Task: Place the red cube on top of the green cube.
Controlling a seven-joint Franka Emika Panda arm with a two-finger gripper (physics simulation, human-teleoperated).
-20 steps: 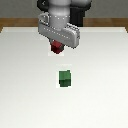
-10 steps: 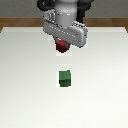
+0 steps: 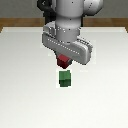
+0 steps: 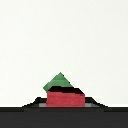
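Note:
The red cube (image 3: 63, 62) hangs between my gripper's (image 3: 63, 63) fingers, lifted off the white table. The gripper is shut on it. The green cube (image 3: 64, 78) sits on the table just below and slightly nearer the camera than the red cube, with a small gap between them. In the wrist view the red cube (image 4: 65, 97) fills the space between the dark fingertips, and a corner of the green cube (image 4: 59, 80) shows beyond it. The fingers themselves are mostly hidden under the hand in the exterior view.
The white table (image 3: 25, 90) spreads all around the cubes. A brown floor strip (image 3: 15, 22) shows behind the table's far edge. The arm's grey body (image 3: 75, 20) rises above the gripper.
The gripper has carried the red cube forward, toward the green cube, and now holds it close above the green cube. The green cube has not moved.

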